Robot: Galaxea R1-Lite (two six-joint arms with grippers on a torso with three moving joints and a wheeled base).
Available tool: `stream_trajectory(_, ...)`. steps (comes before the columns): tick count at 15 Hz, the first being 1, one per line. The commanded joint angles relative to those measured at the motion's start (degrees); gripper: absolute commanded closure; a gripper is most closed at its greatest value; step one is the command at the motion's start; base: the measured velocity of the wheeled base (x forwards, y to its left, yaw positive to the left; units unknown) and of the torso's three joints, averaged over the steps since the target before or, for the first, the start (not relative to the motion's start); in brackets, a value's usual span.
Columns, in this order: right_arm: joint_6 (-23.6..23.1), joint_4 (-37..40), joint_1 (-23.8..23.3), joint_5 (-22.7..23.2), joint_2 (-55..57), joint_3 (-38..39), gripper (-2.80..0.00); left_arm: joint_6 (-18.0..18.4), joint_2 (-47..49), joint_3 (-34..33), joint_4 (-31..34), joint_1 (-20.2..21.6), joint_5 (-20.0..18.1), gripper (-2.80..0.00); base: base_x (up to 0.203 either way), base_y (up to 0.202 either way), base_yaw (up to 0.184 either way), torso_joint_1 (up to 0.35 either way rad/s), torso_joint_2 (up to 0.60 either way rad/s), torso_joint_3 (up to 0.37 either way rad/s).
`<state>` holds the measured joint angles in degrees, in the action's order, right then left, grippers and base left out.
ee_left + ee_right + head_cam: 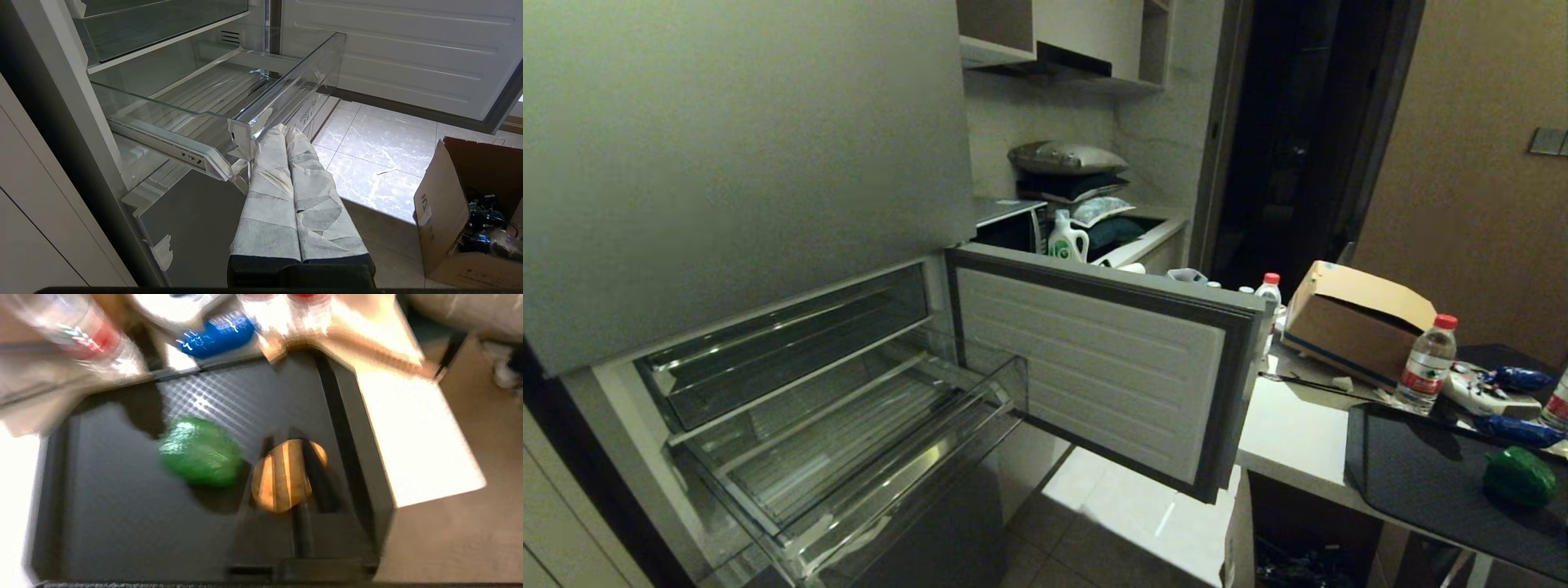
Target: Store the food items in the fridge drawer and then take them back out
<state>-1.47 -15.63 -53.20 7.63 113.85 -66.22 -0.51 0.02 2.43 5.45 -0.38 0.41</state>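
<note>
Fridge lower door (1094,359) swung open; inner face white, ribbed with horizontal ridges, dark gasket around the edge. Drawer (866,433) pulled out: clear hard plastic, wide and deep, floor ribbed across its width, glossy front rim. Long axis runs across the fridge opening; open top faces up. Nothing visible inside. Above it a shallower, darker tray (784,351).

Left gripper (286,130) sits just beside the drawer's front corner (245,134), fingers (269,192) pressed together, nothing between them. Fingers wrapped in pale, creased tape-like covering; the base is black. Below them, grey panel and glossy marbled floor tiles (376,155). Open cardboard box (449,212) on the floor nearby.

To the robot's right, a white table (1298,441) carries a black mat (1421,482) with a fine diamond-grid texture. Green item (1519,476) lies on the mat: rounded, lumpy, shiny skin; no clear long axis. Tan item (288,473) shows only in the right wrist view, near the green item (200,457): oval, smooth, its long axis running roughly in line with the fingers.

Right gripper (296,457) is over the mat; view motion-blurred. Dark fingers (316,469) cross the tan item, nearly shut and still closing; whether they actually grip it, cannot tell.

Behind the mat: clear bottles with red caps (1427,363), blue packets (1519,379), a brown cardboard box (1356,322).
</note>
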Motion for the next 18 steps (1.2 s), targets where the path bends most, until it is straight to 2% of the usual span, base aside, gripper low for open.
stream_trajectory(1, -0.56, -0.10, 0.12, 3.15, -15.66, 6.14, 0.00, -0.02, -0.02, -0.05, 0.00, 0.03, 0.02, 0.00, 0.000, 0.000, 0.000, 0.000, 0.00, 0.000)
stream_trajectory(3, -1.04, -0.10, 0.18, 6.72, -21.11, 10.72, 0.00, -0.02, 0.06, 0.04, 0.00, 0.03, 0.02, 0.00, 0.000, 0.000, 0.000, 0.000, 0.00, 0.000)
stream_trajectory(6, -0.98, -0.08, 0.20, 8.56, -29.67, 16.83, 0.00, -0.02, -0.02, -0.02, 0.04, 0.03, 0.02, 0.00, 0.000, 0.000, 0.000, 0.000, 0.00, 0.000)
stream_trajectory(11, -0.99, -0.02, 0.25, 13.21, -34.08, 19.47, 0.00, -0.02, 0.06, 0.03, 0.08, 0.03, 0.02, 0.00, 0.000, 0.000, 0.000, 0.000, 0.00, 0.000)
stream_trajectory(18, -1.05, 0.06, 0.29, 13.37, -37.98, 20.34, 0.00, -0.02, 0.02, 0.00, 0.00, 0.03, 0.02, 0.00, -0.002, -0.006, 0.163, 0.001, 0.00, 0.002)
